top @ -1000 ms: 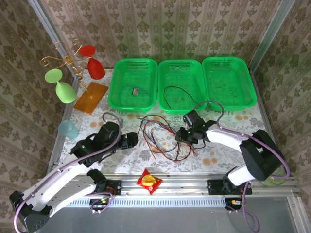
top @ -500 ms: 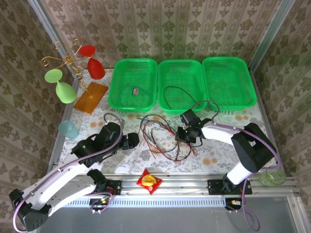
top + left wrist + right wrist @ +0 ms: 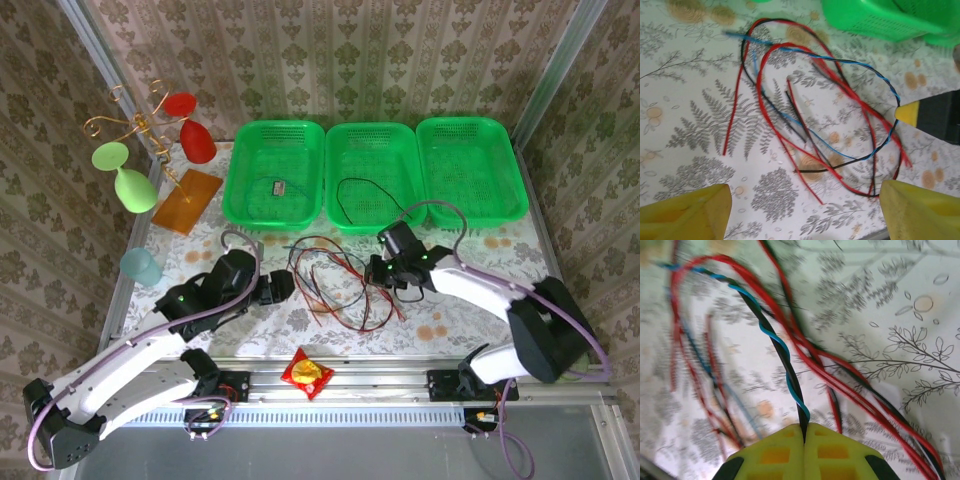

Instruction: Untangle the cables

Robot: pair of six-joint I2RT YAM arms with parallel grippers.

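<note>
Left end effector [image 3: 281,286] has crept nearer the cables [image 3: 330,285], its fingers apart. The right end effector [image 3: 378,272] has just clamped on 1 blue-black twisted cable [image 3: 775,347]. They lie on the surface [image 3: 440,320] between both, so pulling apart can probably start.

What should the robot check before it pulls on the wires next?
1. Right gripper shut on the blue-black cable: ok.
2. Left gripper open, fingers wide apart: ok.
3. Blue-black cable free of the red cables: not ok, they cross it.
4. Grip tight enough for a pull: cannot tell.
5. Room in the middle basket beside its black cable: ok.
</note>
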